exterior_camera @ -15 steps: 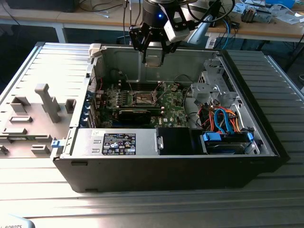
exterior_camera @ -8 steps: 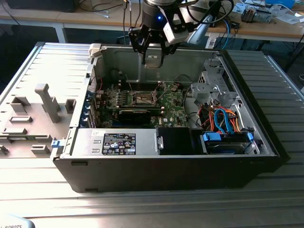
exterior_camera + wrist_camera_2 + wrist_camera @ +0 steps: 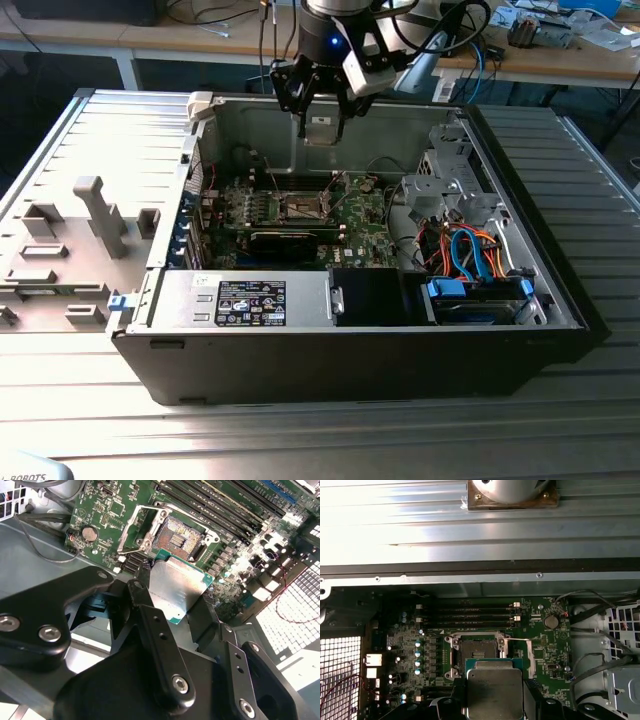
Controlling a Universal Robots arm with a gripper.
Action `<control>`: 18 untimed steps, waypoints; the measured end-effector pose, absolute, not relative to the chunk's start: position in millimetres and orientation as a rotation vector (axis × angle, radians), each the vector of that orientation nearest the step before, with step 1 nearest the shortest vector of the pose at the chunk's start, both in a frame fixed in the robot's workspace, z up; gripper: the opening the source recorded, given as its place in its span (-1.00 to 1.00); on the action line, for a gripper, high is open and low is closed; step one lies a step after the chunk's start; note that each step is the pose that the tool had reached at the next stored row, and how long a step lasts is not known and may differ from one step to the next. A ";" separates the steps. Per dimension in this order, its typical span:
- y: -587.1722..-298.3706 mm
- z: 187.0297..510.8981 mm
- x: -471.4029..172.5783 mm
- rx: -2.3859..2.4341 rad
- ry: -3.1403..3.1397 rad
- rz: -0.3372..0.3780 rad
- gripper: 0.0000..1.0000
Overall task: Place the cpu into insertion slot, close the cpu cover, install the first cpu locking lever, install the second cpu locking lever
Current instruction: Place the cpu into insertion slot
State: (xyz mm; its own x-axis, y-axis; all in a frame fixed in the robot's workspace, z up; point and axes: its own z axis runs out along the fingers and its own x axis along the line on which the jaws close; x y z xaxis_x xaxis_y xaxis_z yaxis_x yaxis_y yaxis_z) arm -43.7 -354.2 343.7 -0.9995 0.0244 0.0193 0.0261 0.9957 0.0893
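Claw [image 3: 322, 118] [image 3: 172, 597] is upper centre of the exterior view, over the back wall of the open PC case [image 3: 350, 370]. It's clamped on the cpu [image 3: 321, 127] [image 3: 177, 582] [image 3: 492, 690], with fingers [image 3: 142, 605] pinching two opposite edges. The chip's metal top is visible in both wrist views.

The cpu is in the air, well apart from the insertion slot [image 3: 300, 207] [image 3: 179, 539] [image 3: 479, 655]. The slot sits mid-frame in the exterior view on the green board [image 3: 365, 225], dark centre exposed inside its silvery rim.

Around the slot:
- memory slots [image 3: 467, 615] just beside it
- coin cell [image 3: 89, 533] near one corner
- black card [image 3: 285, 240] just below it in the exterior view

A drive cage with orange and blue cables [image 3: 470, 255] fills the case at the exterior view's right. A labelled power supply [image 3: 250, 300] is along the case's front. Grey fixtures [image 3: 100, 215] stand on the ribbed tabletop [image 3: 300, 440] at the exterior view's left.
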 end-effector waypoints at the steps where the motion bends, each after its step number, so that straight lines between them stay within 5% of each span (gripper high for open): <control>1: -354.2 343.5 -43.8 -0.039 -3.120 -0.140 0.08; 18: -354.2 322.3 -48.7 -0.039 -3.120 -0.140 0.08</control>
State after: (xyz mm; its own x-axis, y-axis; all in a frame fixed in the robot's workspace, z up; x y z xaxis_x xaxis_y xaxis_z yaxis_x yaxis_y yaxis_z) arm -48.7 -354.2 322.3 -0.9995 0.0244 0.0193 0.0260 0.9957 0.0892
